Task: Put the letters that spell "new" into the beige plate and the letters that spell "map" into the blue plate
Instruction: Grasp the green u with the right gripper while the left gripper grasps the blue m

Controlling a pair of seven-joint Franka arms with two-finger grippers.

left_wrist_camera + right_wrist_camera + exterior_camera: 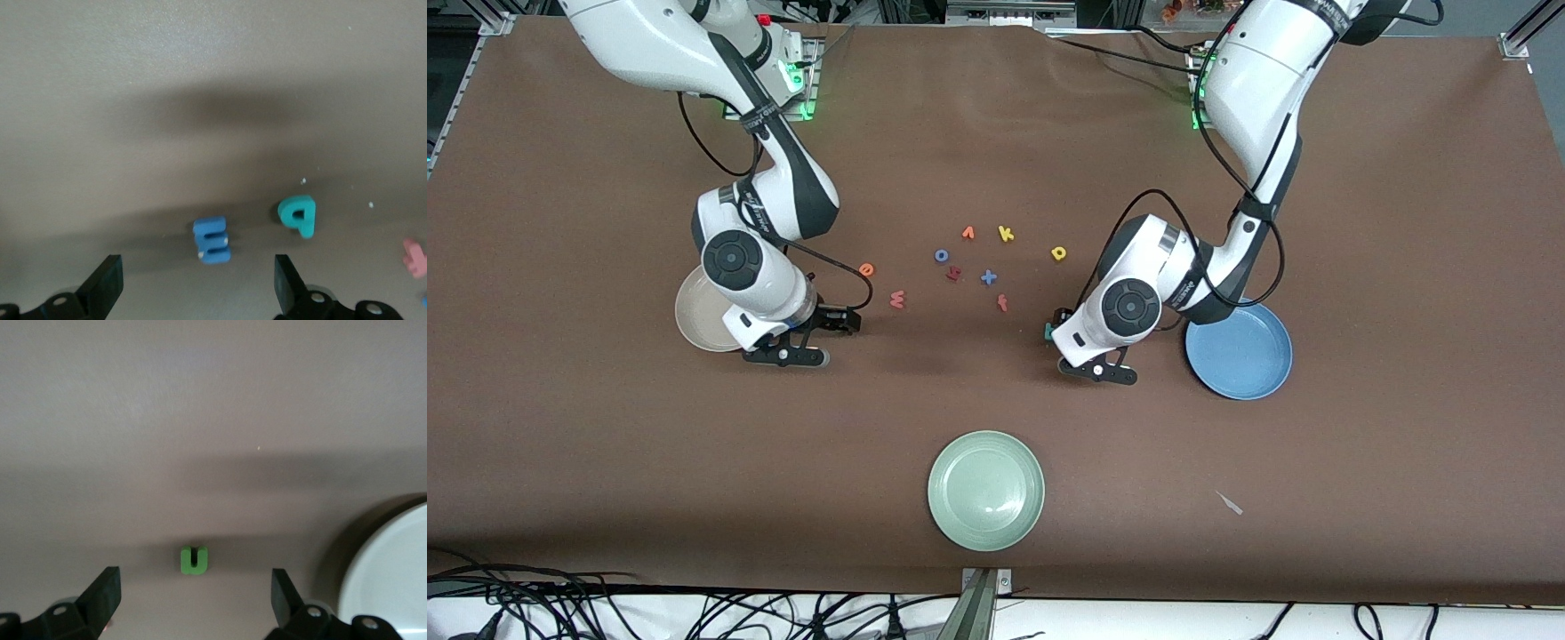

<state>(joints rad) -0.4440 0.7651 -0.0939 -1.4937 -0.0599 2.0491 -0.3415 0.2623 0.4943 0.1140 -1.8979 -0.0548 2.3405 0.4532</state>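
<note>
My left gripper (195, 293) hangs open low over the table, with the blue m (212, 241) just ahead of its gap and the teal a (297, 215) beside that. In the front view this gripper (1094, 364) is next to the blue plate (1240, 349), and the yellow p (1058, 253) lies farther back. My right gripper (193, 603) is open too, with the green n (193, 560) ahead of its gap. It (787, 351) covers part of the beige plate (694, 320). The orange e (866, 268) and the pink w (897, 300) lie close by.
A pale green plate (985, 490) sits near the front edge. Stray letters lie mid-table: blue o (941, 255), orange v (968, 233), yellow k (1006, 234), a blue cross-shaped letter (988, 277), red f (1002, 303) and a dark red one (953, 274).
</note>
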